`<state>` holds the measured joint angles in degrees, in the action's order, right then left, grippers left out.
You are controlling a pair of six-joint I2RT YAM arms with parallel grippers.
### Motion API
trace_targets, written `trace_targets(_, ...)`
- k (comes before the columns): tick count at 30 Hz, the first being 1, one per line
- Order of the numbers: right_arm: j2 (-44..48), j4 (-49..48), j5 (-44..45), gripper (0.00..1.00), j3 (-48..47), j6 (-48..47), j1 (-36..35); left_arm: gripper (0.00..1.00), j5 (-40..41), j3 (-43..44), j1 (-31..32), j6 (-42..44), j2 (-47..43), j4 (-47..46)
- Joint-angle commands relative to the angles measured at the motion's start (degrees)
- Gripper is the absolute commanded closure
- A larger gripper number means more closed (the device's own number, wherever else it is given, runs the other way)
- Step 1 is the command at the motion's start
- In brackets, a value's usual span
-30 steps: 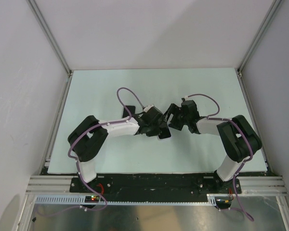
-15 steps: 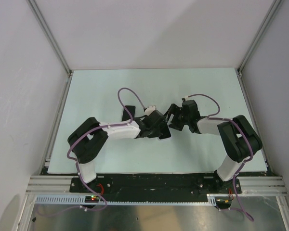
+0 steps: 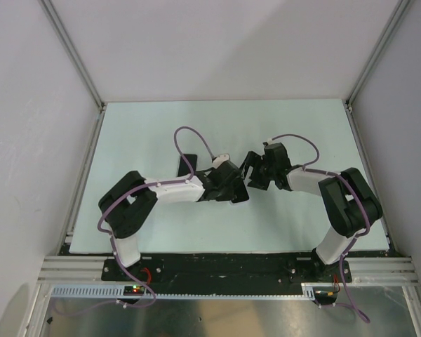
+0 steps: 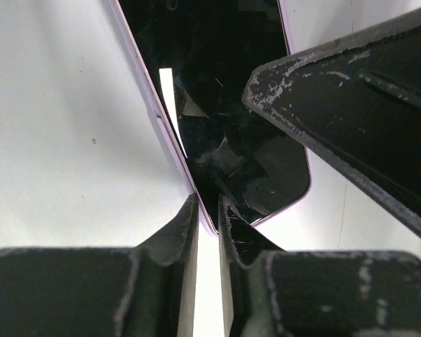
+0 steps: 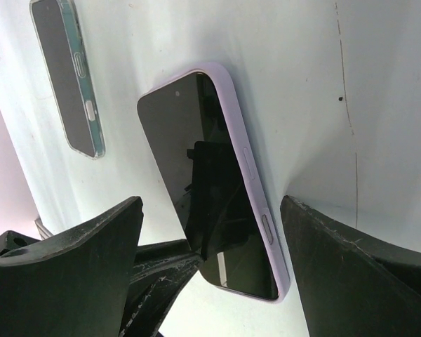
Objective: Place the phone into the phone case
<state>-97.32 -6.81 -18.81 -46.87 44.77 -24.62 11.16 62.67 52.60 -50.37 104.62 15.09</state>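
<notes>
Top external and both wrist views: fitting the phone into its case under way, grip unconfirmed

Top external: we find both arms meeting over the middle of the table (image 3: 147,126). The left gripper (image 3: 233,191) and right gripper (image 3: 255,172) stand close together, and the phone (image 5: 210,189) is largely hidden beneath them. Another phone lies flat on the table to the left of that meeting point, held by neither gripper.

Left wrist: the left gripper's fingers are drawn almost together, with only a thin slit between them. The phone's lilac-edged corner sits at that slit. We cannot tell whether it is pinched or merely touched.

Right wrist: the right gripper's jaws stand spread wide, one on each side of the phone, touching neither long edge. The phone lies screen up, and another phone lies well apart, beyond its top end.

Assessment: we judge the step in hand to be working the phone's edge into the phone case. We advise that the right gripper close squarely across the long edges near mid-length, clear of the side buttons (image 5: 266,228), while the left steadies the corner. Glass and smooth edges are likely to slip, so the push should be level and slow, with one end seated in the phone case first.
</notes>
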Motion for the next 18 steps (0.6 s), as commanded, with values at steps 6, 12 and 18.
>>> trace_targets(6,-0.62,3.81,0.61,0.16,-3.03,-2.76,0.35,0.77,-6.50,-3.56,0.94,3.60,-0.63,2.64)
trace_targets(12,-1.09,3.99,0.67,0.16,-3.03,-3.08,0.48,0.76,-7.14,-3.59,0.31,3.74,-1.68,2.59)
trace_targets(18,-1.22,4.07,0.54,0.17,-3.19,-3.25,0.77,0.74,-6.29,-4.93,-1.02,4.02,-5.37,2.65)
